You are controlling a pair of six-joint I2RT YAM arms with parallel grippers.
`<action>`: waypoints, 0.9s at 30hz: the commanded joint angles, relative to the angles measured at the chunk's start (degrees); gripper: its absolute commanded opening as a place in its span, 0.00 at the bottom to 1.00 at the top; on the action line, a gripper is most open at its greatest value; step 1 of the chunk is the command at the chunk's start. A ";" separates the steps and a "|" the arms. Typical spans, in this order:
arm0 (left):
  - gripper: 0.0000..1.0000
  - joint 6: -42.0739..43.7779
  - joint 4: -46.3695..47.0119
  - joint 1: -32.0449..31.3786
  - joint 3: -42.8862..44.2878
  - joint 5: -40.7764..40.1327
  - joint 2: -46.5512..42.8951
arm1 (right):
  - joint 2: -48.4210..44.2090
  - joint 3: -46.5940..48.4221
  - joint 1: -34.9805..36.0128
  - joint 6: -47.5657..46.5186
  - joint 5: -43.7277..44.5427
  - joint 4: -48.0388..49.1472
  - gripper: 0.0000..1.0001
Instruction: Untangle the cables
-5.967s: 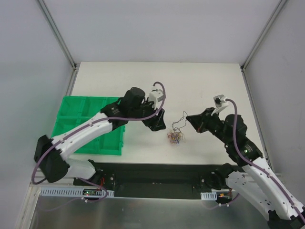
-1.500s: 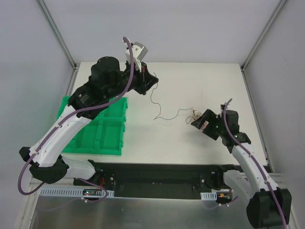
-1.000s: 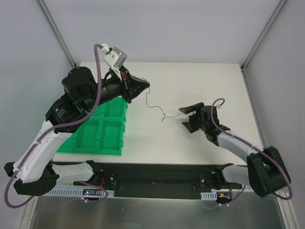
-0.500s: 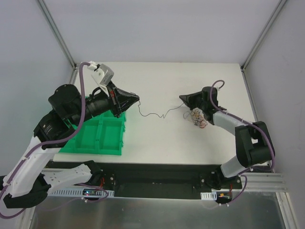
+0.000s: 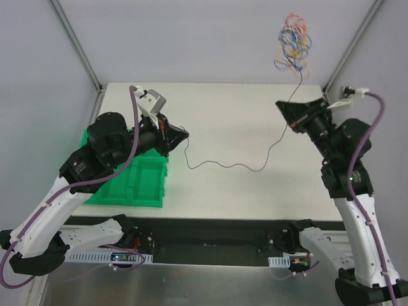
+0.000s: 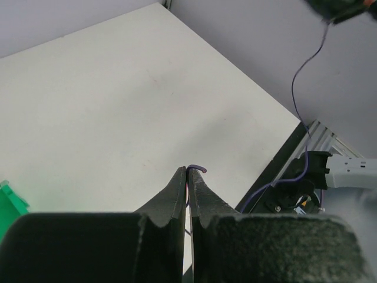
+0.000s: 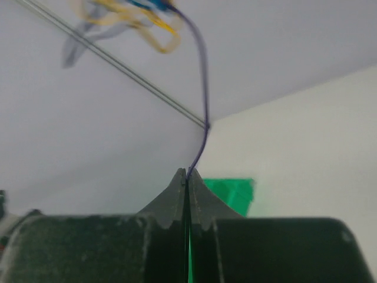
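Note:
A thin purple cable [image 5: 223, 164] sags over the table between my two grippers. My left gripper [image 5: 185, 136] is shut on one end of it, and that end curls out past the shut tips [image 6: 199, 168]. My right gripper [image 5: 278, 104] is raised high at the right, its jaws shut on the same cable [image 7: 203, 76]. Beyond those jaws the strand climbs to the rest of the cables [image 5: 293, 39], a loose multicoloured wad up in the air. In the right wrist view the wad [image 7: 126, 20] is blurred.
A green compartment bin [image 5: 127, 185] stands on the table's left, under my left arm. The white table [image 5: 255, 115] is walled on three sides, with metal posts at the back corners. The black base rail [image 5: 210, 233] lies along the near edge.
My right gripper has shut and swung up and to the right, carrying the wad off the table into the air. The purple strand now stretches longer between both grippers. The left gripper has also shut and risen.

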 commanded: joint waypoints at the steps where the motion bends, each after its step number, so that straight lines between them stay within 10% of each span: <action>1: 0.00 -1.64 1.58 -0.27 0.24 0.73 0.42 | 4.01 -23.13 -2.46 -4.26 -2.59 -5.75 0.01; 6: 0.00 -2.61 2.20 -0.19 -1.08 2.57 1.48 | 8.68 -30.73 -4.92 -8.48 -1.47 -6.53 0.01; 17: 0.00 -2.26 2.20 -0.27 -2.31 3.80 3.24 | 12.72 -16.05 -5.45 -17.00 -1.98 -18.04 0.01; 27: 0.00 -1.55 2.20 -0.27 -4.15 3.28 4.47 | -1.52 -8.07 -2.29 -22.19 -1.99 -18.38 0.01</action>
